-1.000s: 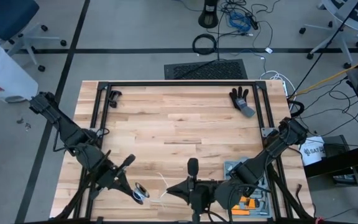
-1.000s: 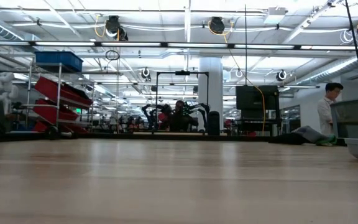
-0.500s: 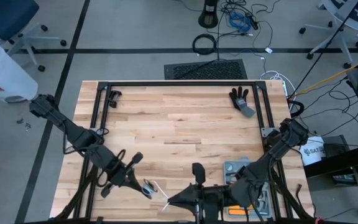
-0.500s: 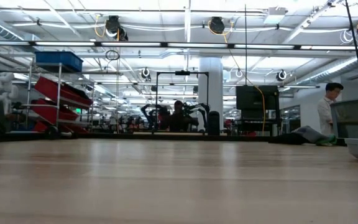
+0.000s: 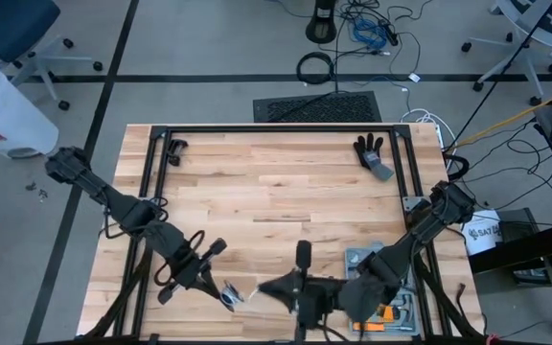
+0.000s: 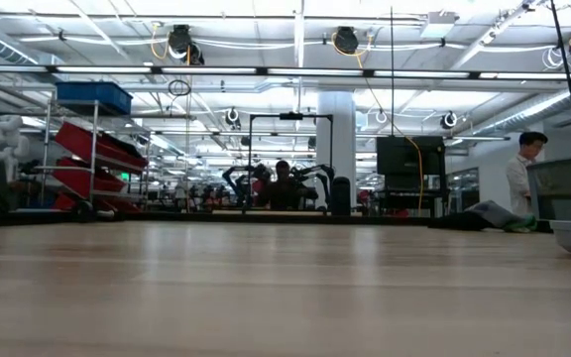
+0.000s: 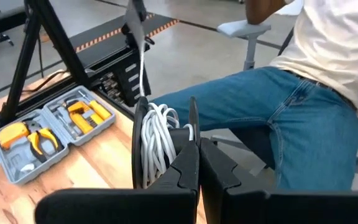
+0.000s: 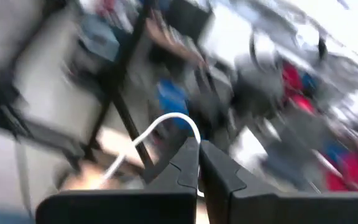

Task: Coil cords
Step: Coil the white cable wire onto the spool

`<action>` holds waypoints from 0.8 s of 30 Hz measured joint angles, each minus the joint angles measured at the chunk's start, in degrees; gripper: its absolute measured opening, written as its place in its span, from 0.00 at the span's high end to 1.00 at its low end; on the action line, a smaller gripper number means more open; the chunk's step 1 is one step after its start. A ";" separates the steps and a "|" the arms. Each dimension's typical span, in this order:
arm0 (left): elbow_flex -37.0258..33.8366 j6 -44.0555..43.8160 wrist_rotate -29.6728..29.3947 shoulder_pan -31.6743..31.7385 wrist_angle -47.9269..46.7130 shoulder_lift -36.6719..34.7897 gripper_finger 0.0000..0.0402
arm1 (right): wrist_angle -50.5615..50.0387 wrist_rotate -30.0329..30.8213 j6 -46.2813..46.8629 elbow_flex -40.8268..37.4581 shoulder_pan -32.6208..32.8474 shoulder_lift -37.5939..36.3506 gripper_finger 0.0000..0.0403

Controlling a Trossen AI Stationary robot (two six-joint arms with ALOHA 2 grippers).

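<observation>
Table (image 5: 276,192) fills mid-frame. At its lower centre, left gripper (image 5: 226,295) is clamped on the reel (image 7: 160,149); just right of it, right gripper (image 5: 264,287) pinches the white cord (image 8: 148,140) between them.

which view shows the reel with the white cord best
The left wrist view: the reel fills the middle, white cord wound on it. The high view shows it tiny; the right wrist view shows only cord; the low view nothing.
</observation>
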 joint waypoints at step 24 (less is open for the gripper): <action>1.20 -2.96 -9.49 -0.63 -5.64 -7.16 1.00 | -8.06 -6.20 27.65 -13.02 -11.19 5.86 0.64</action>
